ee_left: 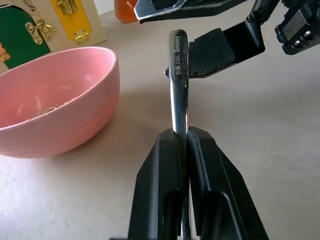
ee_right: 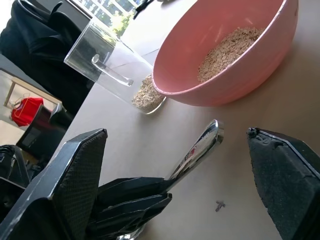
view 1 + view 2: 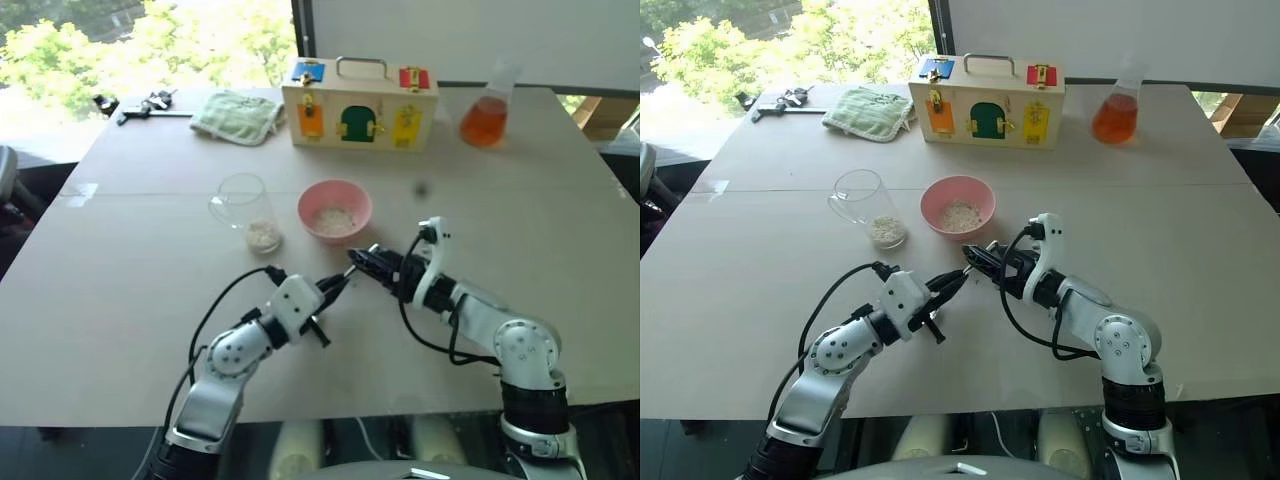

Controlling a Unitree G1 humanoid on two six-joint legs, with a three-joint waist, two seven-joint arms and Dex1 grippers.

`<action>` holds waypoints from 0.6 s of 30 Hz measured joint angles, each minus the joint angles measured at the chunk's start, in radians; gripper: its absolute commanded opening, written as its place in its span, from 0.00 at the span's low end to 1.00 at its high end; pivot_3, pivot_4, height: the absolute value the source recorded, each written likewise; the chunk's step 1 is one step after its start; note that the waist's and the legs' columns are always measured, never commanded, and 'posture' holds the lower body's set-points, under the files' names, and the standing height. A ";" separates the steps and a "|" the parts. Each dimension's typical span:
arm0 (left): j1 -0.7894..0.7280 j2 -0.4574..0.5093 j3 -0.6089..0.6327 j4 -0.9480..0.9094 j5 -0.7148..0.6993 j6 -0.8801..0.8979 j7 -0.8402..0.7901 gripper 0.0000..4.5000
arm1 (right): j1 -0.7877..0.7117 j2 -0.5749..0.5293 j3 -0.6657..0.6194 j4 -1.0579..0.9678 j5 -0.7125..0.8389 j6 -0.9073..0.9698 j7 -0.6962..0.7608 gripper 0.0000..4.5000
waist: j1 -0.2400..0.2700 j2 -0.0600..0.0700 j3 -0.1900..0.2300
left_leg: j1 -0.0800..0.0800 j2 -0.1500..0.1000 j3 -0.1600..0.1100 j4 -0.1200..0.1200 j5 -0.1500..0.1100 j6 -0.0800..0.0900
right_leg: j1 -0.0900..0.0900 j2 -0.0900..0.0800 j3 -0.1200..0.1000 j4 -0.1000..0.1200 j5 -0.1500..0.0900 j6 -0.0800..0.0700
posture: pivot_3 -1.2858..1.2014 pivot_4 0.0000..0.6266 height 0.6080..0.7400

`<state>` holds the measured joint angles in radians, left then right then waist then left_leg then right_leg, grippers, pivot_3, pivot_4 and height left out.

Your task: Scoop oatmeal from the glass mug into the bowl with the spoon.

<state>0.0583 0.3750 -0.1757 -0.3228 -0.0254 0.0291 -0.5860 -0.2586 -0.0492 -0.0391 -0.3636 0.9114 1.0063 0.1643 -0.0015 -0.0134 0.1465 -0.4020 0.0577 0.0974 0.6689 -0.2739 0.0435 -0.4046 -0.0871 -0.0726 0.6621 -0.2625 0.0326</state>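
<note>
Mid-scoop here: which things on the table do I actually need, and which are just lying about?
Needed: spoon clamped in the left gripper; glass mug and pink bowl, both holding oatmeal; open right gripper.

Lying about: latch box, flask of orange liquid, green cloth, black tool.

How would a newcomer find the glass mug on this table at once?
Start at the wooden latch box at the table's far edge, then come nearer to the pink bowl. The glass mug stands just left of it: clear, taller, with some oatmeal at its bottom.
</note>
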 measured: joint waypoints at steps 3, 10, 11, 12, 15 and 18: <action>0.007 -0.001 -0.001 0.001 -0.001 -0.013 0.000 0.00 | 0.000 -0.001 0.000 0.001 0.004 0.012 -0.003 1.00 | -0.006 0.000 0.000 | 0.000 0.000 0.000 0.000 0.000 0.000 | 0.000 0.000 0.000 0.000 0.000 0.000 | 0.52 0.24 1.00; 0.013 -0.015 0.000 0.016 -0.014 -0.027 0.004 0.00 | -0.004 -0.001 0.000 0.001 0.006 0.015 -0.001 0.83 | -0.010 0.000 0.000 | 0.000 0.000 0.000 0.000 0.000 0.000 | 0.000 0.000 0.000 0.000 0.000 0.000 | 0.52 0.24 1.00; 0.015 -0.017 0.000 0.016 -0.015 -0.028 0.006 0.00 | -0.004 -0.001 0.000 0.001 0.006 0.015 0.000 0.73 | -0.010 0.000 0.000 | 0.000 0.000 0.000 0.000 0.000 0.000 | 0.000 0.000 0.000 0.000 0.000 0.000 | 0.52 0.24 1.00; 0.017 -0.021 0.000 0.016 -0.017 -0.029 0.009 0.00 | -0.004 -0.001 0.001 0.002 0.008 0.015 0.001 0.61 | -0.010 0.000 0.000 | 0.000 0.000 0.000 0.000 0.000 0.000 | 0.000 0.000 0.000 0.000 0.000 0.000 | 0.52 0.24 1.00; 0.019 -0.031 0.000 0.016 -0.019 -0.029 0.016 0.00 | -0.005 -0.001 0.000 0.006 0.010 0.015 0.001 0.30 | -0.010 0.000 0.000 | 0.000 0.000 0.000 0.000 0.000 0.000 | 0.000 0.000 0.000 0.000 0.000 0.000 | 0.52 0.24 1.00; 0.020 -0.031 0.001 0.015 -0.022 -0.034 0.018 0.00 | -0.005 -0.004 -0.001 0.017 0.009 0.015 -0.001 0.02 | -0.010 0.000 0.000 | 0.000 0.000 0.000 0.000 0.000 0.000 | 0.000 0.000 0.000 0.000 0.000 0.000 | 0.52 0.24 1.00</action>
<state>0.0781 0.3436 -0.1752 -0.3080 -0.0472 -0.0047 -0.5681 -0.2637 -0.0530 -0.0405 -0.3463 0.9205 1.0213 0.1631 -0.0119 -0.0134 0.1465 -0.4020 0.0578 0.0972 0.6688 -0.2739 0.0436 -0.4046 -0.0873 -0.0726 0.6622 -0.2624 0.0327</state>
